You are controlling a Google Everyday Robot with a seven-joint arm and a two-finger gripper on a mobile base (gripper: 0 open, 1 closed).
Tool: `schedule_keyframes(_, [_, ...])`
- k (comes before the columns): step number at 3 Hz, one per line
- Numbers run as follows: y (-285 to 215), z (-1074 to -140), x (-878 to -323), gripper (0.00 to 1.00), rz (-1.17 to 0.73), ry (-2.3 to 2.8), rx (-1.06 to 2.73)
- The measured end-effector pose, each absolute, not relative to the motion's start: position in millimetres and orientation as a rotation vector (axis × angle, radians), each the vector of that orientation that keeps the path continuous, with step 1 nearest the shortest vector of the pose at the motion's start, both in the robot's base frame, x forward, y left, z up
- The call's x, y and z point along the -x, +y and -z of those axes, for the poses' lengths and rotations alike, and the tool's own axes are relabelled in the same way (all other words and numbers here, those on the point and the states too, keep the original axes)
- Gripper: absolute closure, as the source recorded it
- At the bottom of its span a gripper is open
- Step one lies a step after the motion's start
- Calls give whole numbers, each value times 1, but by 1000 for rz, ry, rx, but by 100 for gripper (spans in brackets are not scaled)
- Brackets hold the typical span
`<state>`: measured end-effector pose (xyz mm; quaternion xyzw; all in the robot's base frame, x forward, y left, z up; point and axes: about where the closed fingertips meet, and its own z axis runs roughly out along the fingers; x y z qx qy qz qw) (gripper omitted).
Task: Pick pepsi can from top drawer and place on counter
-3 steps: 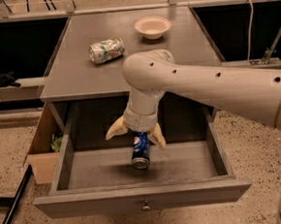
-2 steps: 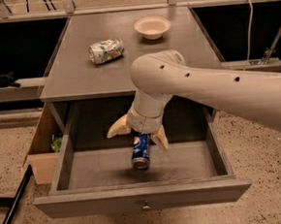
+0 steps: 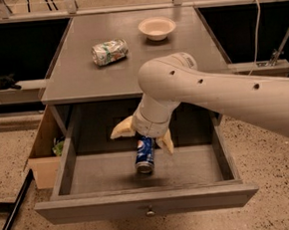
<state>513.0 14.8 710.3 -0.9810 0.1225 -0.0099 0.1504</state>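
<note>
Camera view: the can (image 3: 144,156) sits low inside the open drawer (image 3: 146,202), between the gripper's (image 3: 144,137) 2 open fingers. Held askew, it may slip or clip the counter (image 3: 81,77) edge when lifted. The arm (image 3: 222,88) reaches in from the right, wrist bent downward.

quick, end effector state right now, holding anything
End effector: open around the pepsi can, holding nothing, inside the open top drawer.
</note>
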Motion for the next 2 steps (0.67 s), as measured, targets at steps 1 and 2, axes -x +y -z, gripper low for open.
schedule_keyframes(1, [8, -678, -512, 0, -110, 280, 2909])
schedule_keyframes(2, [8, -678, -512, 0, -110, 280, 2909])
